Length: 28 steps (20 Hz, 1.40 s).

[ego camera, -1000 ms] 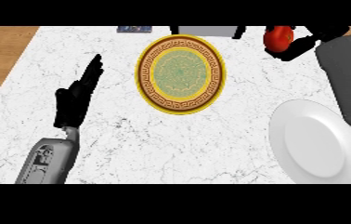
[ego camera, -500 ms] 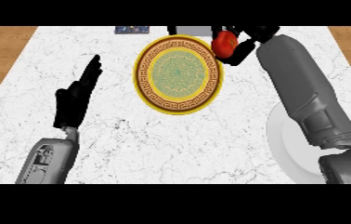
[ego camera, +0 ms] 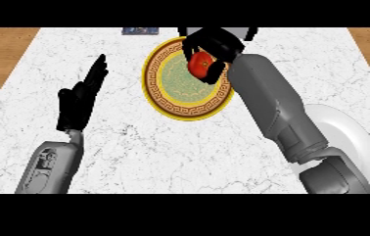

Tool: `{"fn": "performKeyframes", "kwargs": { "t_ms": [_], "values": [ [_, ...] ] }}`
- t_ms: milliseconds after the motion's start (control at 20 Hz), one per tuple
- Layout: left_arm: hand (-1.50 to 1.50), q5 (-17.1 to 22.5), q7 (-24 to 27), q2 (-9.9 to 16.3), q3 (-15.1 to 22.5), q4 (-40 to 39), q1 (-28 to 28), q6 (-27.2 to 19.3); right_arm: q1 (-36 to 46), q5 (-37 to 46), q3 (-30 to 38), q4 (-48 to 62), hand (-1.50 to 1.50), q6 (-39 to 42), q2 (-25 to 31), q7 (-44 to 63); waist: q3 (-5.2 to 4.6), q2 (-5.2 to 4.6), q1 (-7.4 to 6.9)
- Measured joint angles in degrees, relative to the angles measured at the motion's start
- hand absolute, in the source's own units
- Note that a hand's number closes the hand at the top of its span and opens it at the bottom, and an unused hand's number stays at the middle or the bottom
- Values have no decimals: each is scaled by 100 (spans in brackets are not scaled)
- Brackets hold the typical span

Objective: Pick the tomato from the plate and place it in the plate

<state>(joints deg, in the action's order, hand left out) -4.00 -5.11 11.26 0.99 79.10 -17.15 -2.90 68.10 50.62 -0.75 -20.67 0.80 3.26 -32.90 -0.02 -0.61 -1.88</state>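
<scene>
My right hand [ego camera: 211, 45] is curled round a red tomato [ego camera: 204, 64] and holds it over the upper right part of the yellow plate [ego camera: 160, 83], which has a green centre and a patterned brown band. The right forearm crosses the plate's right rim and hides it. A plain white plate [ego camera: 339, 132] lies at the right edge, partly covered by that arm. At the left my left hand [ego camera: 78, 99] rests open, fingers pointing up, apart from both plates.
A small dark object [ego camera: 141, 31] lies at the counter's far edge, left of the yellow plate. Wooden floor shows past the marble counter's top corners. Bare marble stretches across the front and between the left hand and the yellow plate.
My right hand has carried the tomato leftward from the counter's far right corner to above the yellow plate. The left hand has stayed still.
</scene>
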Motion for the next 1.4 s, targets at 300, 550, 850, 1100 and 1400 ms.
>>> {"fn": "performKeyframes", "kwargs": {
  "t_ms": [300, 550, 850, 1100, 1400],
  "values": [
    [0, -23, -66, -46, 82, 37, -75, 88, -51, -321, -231, 617, -150, -102, -248, 555, 2, -31, -185],
    [0, -110, 22, -175, 161, -70, -142, 44, -113, -775, -387, 859, -150, -68, -303, 532, 3, -51, -278],
    [0, -63, 76, -115, 77, -64, -102, 111, -168, -1610, 112, 899, -150, 310, -322, 112, 7, -54, -244],
    [0, -63, 51, -66, -1, -57, -61, 98, -47, -2332, 827, 896, -150, 578, -139, 146, 7, -34, -121],
    [0, -81, 86, -89, -27, -69, -80, 76, 51, -2904, 1484, 1011, -150, 835, 553, 302, 7, -58, -98]
  ]
}}
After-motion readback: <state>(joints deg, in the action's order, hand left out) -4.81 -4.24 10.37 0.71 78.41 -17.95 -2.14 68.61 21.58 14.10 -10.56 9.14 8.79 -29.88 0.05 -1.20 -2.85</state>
